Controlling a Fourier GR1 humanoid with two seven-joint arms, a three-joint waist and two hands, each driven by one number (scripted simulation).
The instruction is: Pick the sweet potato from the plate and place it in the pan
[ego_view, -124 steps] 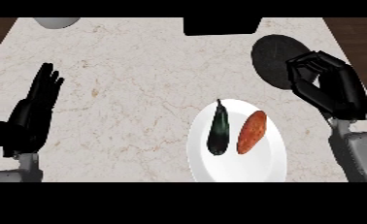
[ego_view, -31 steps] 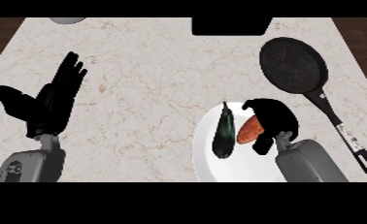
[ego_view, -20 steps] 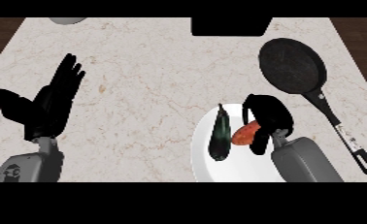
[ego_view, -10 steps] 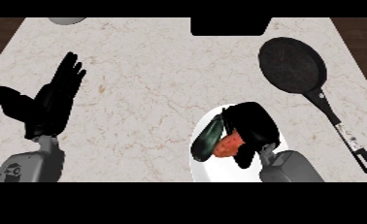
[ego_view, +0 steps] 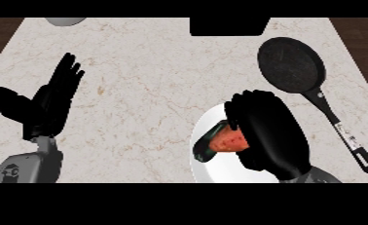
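While the right hand [ego_view: 269, 131] curls round the sweet potato [ego_view: 230, 140] over the plate [ego_view: 205, 131], pan [ego_view: 291, 65] bare

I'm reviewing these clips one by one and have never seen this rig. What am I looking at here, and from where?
This is one view, from the robot's head, looking steeply down at a marble counter. The black shapes are its hands. The left hand rests open at the left, fingers up. The right hand is over a white plate, curled round an orange sweet potato. A dark green vegetable lies beside it on the plate, mostly hidden. A black pan sits at the right, handle toward the robot. It holds nothing yet.
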